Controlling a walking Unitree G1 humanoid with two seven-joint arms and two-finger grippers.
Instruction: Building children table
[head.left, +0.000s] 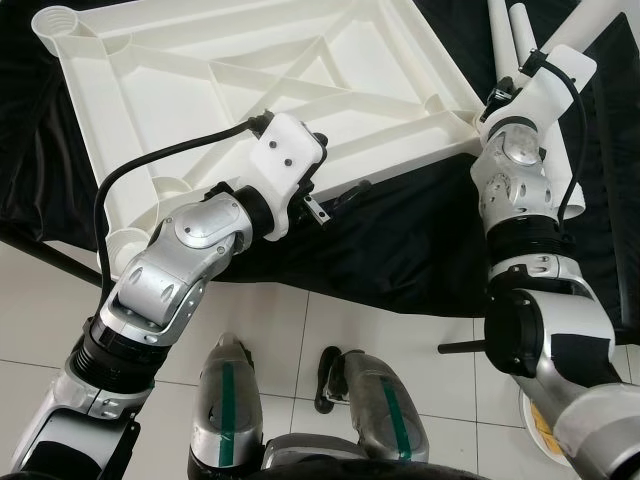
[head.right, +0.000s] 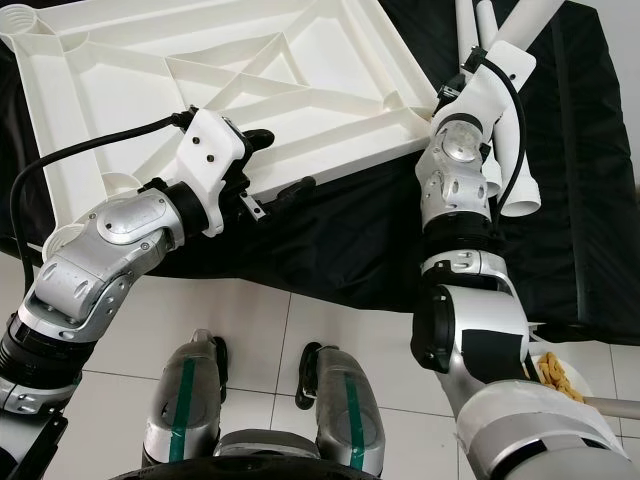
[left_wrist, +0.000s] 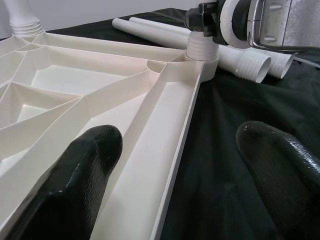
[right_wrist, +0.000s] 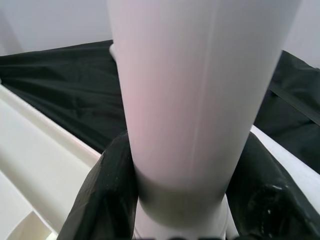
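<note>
Left eye view: we see the white tabletop (head.left: 250, 90) lying upside down on a black cloth (head.left: 400, 250), its ribbed underside facing up, with round leg sockets at its corners. The cloth is spread over a table above a pale tiled floor (head.left: 300, 340).

The left gripper (left_wrist: 175, 175) sits at the near edge of the tabletop. In the left wrist view, its two black fingers (left_wrist: 75, 185) are spread apart: one rests over the white rim channel, the other over the black cloth, and the rim runs between them. We see nothing pinched between them.

The right gripper (right_wrist: 180, 200) is at the right corner of the tabletop. In the right wrist view, its fingers (right_wrist: 105, 195) are closed around a white table leg (right_wrist: 195, 90), one on each side of the tube. The leg stands upright over the corner socket (left_wrist: 200, 59); in the left wrist view its ribbed lower end meets the socket collar, though we cannot tell how deep it sits.

Spare white legs (head.left: 515, 45) lie on the cloth just beyond that corner, side by side, with ribbed ends showing. Another leg (left_wrist: 20, 17) appears to stand in the far socket, though the view there is partial.

A bowl (head.right: 560, 380) holding yellowish pieces rests on the floor near the right arm.
</note>
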